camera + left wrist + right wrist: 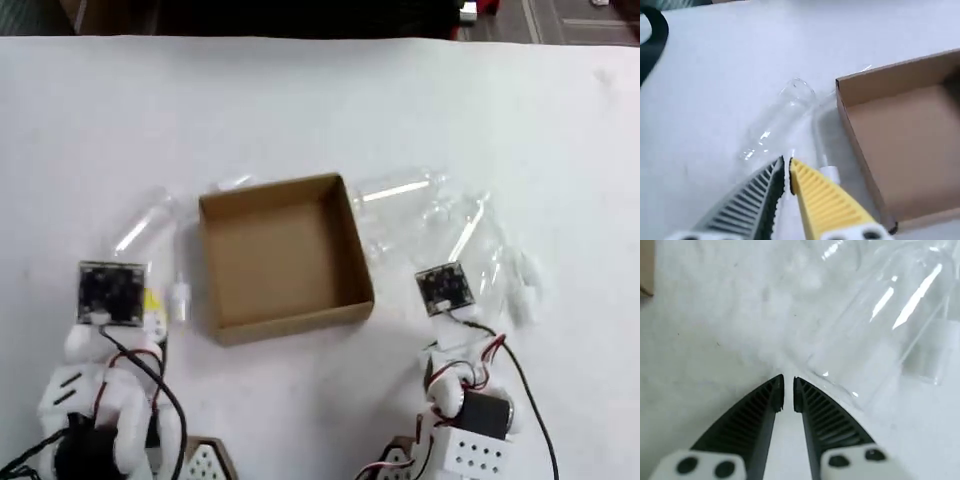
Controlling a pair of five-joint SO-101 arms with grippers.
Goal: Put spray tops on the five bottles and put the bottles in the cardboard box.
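- A clear bottle (780,117) is seen lying on the table (320,100) just beside the empty cardboard box (300,322), with a spray top (829,172) between them.
- More bottles (880,325) are heaped on the box's other side.
- The left gripper (786,162) and the right gripper (788,382) are both held closed and empty.
- The left fingers would likely need to be opened before the spray top is taken squarely.
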